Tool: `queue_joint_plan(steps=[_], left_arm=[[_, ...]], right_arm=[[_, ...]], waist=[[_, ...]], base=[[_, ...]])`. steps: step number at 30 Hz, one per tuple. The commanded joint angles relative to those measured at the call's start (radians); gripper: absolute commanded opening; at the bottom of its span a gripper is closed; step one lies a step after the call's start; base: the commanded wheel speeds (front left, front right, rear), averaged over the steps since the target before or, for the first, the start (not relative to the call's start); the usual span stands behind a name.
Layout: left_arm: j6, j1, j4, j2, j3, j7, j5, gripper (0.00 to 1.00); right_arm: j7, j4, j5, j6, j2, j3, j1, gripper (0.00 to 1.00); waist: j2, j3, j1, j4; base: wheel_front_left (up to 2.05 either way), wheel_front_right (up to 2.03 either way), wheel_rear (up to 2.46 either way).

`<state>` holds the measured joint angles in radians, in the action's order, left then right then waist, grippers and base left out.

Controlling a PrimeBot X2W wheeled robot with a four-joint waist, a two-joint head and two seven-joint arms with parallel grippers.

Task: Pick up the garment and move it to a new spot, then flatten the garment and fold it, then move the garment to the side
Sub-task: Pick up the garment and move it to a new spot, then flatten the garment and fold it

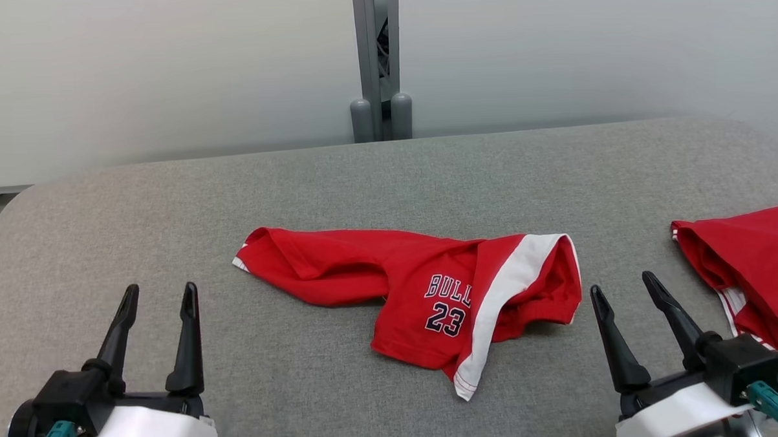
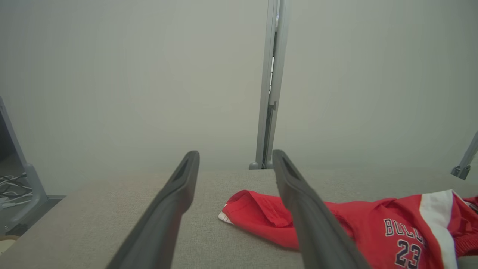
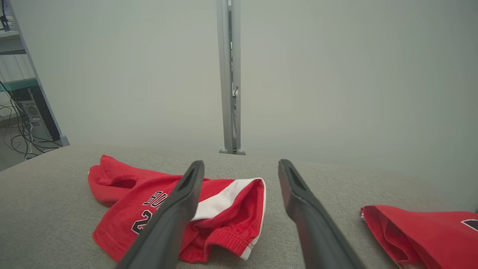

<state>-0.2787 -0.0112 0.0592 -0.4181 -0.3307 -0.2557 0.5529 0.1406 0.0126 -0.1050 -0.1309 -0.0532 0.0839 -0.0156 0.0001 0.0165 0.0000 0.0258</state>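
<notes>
A red garment (image 1: 423,275) lies crumpled at the centre of the tabletop (image 1: 336,181), between the left tool (image 1: 160,291) and right tool (image 1: 621,283), both spread and empty. Light and limp, it likely sags when lifted; the white-striped hem (image 1: 464,381) looks the surest hold.

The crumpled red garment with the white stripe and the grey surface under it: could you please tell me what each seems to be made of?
The crumpled red garment looks like thin, soft matte fabric, perhaps a jersey knit: it drapes limply and shows stitched hems. The grey surface seems covered in coarse woven cloth, matte and flecked; what lies beneath cannot be told.
</notes>
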Motion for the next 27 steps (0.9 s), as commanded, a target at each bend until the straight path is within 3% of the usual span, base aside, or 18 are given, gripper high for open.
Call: queue_joint_plan(steps=[1,21,27], left_arm=[[-0.007,0.016,0.013,-0.006,0.002,0.004,-0.004,1.0],[-0.027,0.009,0.043,-0.014,-0.024,0.035,-0.012,1.0],[0.023,-0.034,0.034,0.017,-0.111,0.106,-0.008,1.0]], right_arm=[[-0.006,-0.008,-0.002,0.0,-0.002,-0.006,-0.021,1.0],[-0.013,-0.029,-0.01,0.0,0.0,-0.016,-0.03,1.0],[-0.016,-0.036,-0.013,0.0,0.0,0.0,-0.016,1.0]], waist=[[-0.0001,-0.008,0.0,-0.004],[-0.0001,-0.016,0.0,0.004],[-0.0001,0.01,0.0,-0.013]], base=[[0.0,0.0,0.0],[0.0,0.0,0.0],[0.0,0.0,0.0]])
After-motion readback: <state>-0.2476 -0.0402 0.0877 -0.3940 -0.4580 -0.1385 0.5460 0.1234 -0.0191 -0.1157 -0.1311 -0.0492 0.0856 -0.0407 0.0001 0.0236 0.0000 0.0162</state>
